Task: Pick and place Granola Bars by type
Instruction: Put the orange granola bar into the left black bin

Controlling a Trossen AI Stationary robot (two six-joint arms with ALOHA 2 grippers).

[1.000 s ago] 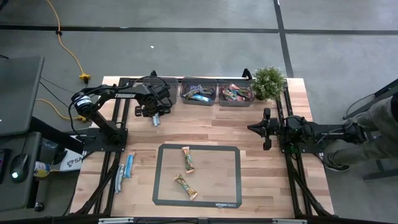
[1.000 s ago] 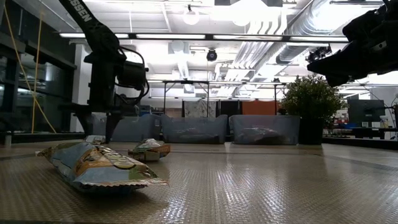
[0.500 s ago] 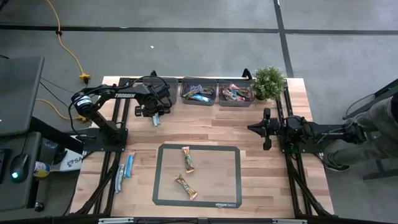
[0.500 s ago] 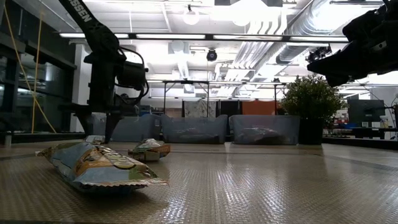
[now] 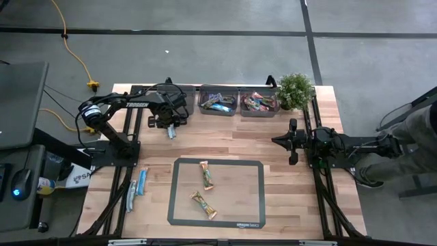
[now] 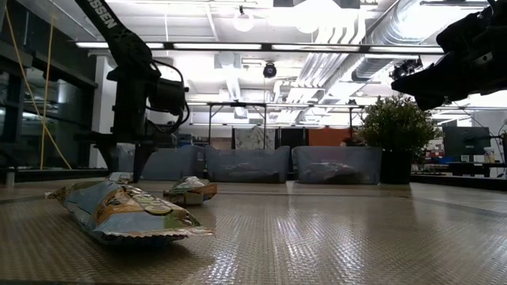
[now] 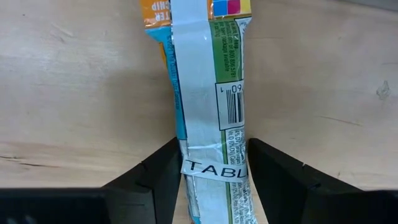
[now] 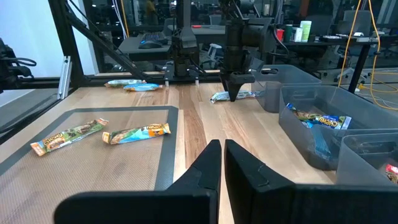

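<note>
One bar (image 7: 208, 112) sits between the fingers of the left pincer (image 5: 171, 130), lying flat on the bare wood of the worktop (image 5: 225, 143) near the far edge, just short of the leftmost clear bin (image 8: 289, 84); the wrist view shows the two dark fingers close against the wrapper's long sides, so the pincer reads as holding the bar by a narrow grip on a slippery foil edge. The coming grip is the main risk: the wrapper looks crinkly and pliant, so if the fingers bear only on loose film and not on the bar inside, it may slide out or swing on the lift. A bar hanging crooked could catch the bin's rim and drop outside, or land in the middle bin (image 5: 218, 102) with the blue-wrapped bars already there, mixing the types. The bar's printed back faces up, so its type is hard to judge from here. Two tan bars (image 5: 204, 186) lie on the dark mat (image 5: 179, 191) at the near edge, and two pale blue bars (image 5: 136, 186) lie near the near-left corner, all well apart from the arm. Across the worktop, the right pincer (image 8: 217, 155) waits above the right edge, fingers closed on nothing, beside the plant (image 5: 295, 89).
</note>
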